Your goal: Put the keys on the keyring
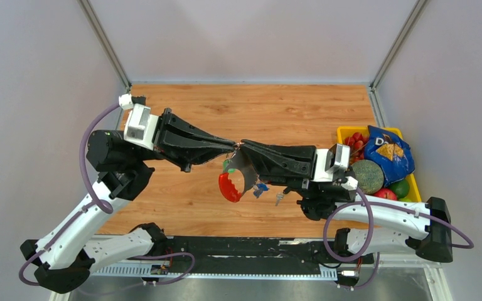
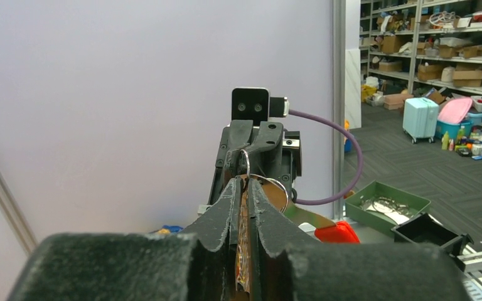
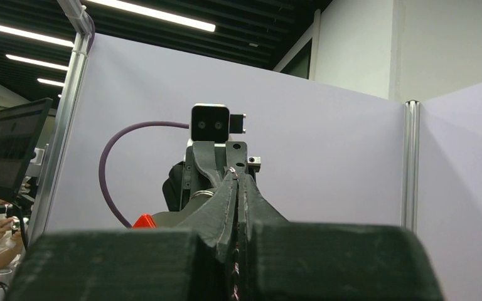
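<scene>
The keyring [image 1: 245, 169] hangs in mid-air over the counter [image 1: 257, 106], where your two arms meet tip to tip. Your left gripper [image 1: 228, 146] is pinched together on it. Your right gripper [image 1: 246, 145] is closed too, with the thin ring looping at its tips, but I cannot tell what it grips. Expect a light, floppy bunch: the wire ring is stiff, slick and springy, while the red tag [image 1: 229, 187] and strap swing freely below. A small silvery piece dangling at the bunch's right side looks like the key [image 1: 279, 199]. Take the ring by its bare wire and the key by its broad head, leaving the hole free. To the right, the yellow bin [image 1: 351, 129] holds a blue snack bag [image 1: 389, 153], red and green produce and a round greenish melon [image 1: 367, 175].
</scene>
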{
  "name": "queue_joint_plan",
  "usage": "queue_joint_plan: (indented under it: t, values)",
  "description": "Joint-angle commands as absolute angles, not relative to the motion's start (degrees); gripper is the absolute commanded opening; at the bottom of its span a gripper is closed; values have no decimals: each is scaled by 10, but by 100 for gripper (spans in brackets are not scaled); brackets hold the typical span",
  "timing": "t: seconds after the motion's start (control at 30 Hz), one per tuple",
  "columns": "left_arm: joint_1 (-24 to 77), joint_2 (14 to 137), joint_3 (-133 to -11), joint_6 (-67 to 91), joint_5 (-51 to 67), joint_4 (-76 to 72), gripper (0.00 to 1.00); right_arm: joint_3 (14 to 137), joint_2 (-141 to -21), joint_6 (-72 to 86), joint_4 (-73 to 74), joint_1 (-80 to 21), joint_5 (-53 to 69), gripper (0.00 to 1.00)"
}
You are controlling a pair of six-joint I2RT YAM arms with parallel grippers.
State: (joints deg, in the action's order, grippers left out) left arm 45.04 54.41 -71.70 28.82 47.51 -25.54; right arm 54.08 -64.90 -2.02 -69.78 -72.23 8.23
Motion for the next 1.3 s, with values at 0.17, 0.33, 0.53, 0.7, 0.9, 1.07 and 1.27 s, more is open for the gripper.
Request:
queue_joint_plan:
  t: [0.17,0.33,0.53,0.7,0.9,1.07,1.27]
  values:
    - [453,551,-728,282,481,-263,2,569,-658,-7,-712,-725,92,0]
    - [454,554,-729,289,481,-266,23,573,-659,-4,-708,-725,99,0]
    - [454,547,-729,278,476,-254,51,569,-651,-3,-701,-725,105,0]
    - [454,530,-731,260,469,-230,58,563,-644,-6,-695,-725,104,0]
    - [454,521,-739,249,468,-212,60,556,-638,-10,-693,-724,101,0]
    - [454,512,-740,245,466,-205,60,552,-633,-13,-688,-724,101,0]
    - [454,508,-746,232,457,-193,61,550,-633,-7,-688,-725,105,0]
